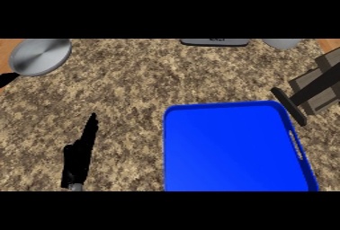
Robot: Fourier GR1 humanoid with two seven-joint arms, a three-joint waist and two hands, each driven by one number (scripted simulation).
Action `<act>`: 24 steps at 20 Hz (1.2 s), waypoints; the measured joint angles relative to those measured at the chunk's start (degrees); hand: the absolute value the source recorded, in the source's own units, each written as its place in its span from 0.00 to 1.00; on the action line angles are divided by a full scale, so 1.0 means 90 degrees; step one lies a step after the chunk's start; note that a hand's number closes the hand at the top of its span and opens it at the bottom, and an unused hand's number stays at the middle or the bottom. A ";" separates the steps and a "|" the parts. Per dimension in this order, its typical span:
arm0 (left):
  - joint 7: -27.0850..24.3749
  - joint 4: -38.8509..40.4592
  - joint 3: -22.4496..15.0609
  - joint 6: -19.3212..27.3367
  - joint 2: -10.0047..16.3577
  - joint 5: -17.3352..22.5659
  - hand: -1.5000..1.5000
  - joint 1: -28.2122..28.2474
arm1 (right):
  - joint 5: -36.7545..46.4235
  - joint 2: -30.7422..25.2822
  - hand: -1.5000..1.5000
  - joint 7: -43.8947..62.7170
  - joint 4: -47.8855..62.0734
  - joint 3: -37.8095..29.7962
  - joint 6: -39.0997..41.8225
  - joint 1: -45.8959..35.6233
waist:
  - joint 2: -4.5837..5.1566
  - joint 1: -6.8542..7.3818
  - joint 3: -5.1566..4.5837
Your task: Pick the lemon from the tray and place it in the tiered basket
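Head view shows the left hand (78,157) low at the left, fingers straight and holding nothing, right hand out of shot, and no lemon showing on the blue tray (232,148), so its look is unknown, though likely light, firm, waxy, best cupped round its middle.

Bare table (146,85) runs open from the frying pan (40,56) in the far left corner to the blue tray (232,148) at the near right. The tiered basket (319,85) crowds the tray's far right corner. The left hand (79,155) stands edge-on, well left of the tray.
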 measured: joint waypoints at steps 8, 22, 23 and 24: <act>0.0074 0.0029 -0.0018 -0.0147 0.0041 0.0002 0.50 -0.0163 | 0.0053 -0.0707 1.00 -0.0298 0.1766 0.1135 -0.0338 -0.0837 | 0.0053 0.0188 0.0007; -0.0018 0.0191 0.0010 -0.0069 -0.0088 -0.0091 0.50 -0.0232 | 0.1037 0.0252 1.00 -0.1157 0.4158 0.3267 -0.0983 -0.2540 | 0.0046 0.0162 0.0027; -0.0024 0.0177 0.0005 -0.0064 -0.0092 -0.0104 0.50 -0.0223 | 0.1172 0.0374 1.00 -0.1138 0.4317 0.3385 -0.1033 -0.2694 | 0.0045 0.0162 0.0030; 0.0024 0.0136 -0.0014 -0.0025 -0.0102 -0.0145 0.50 -0.0211 | 0.1298 0.0486 1.00 -0.1123 0.4487 0.3465 -0.1085 -0.2835 | 0.0041 0.0151 0.0030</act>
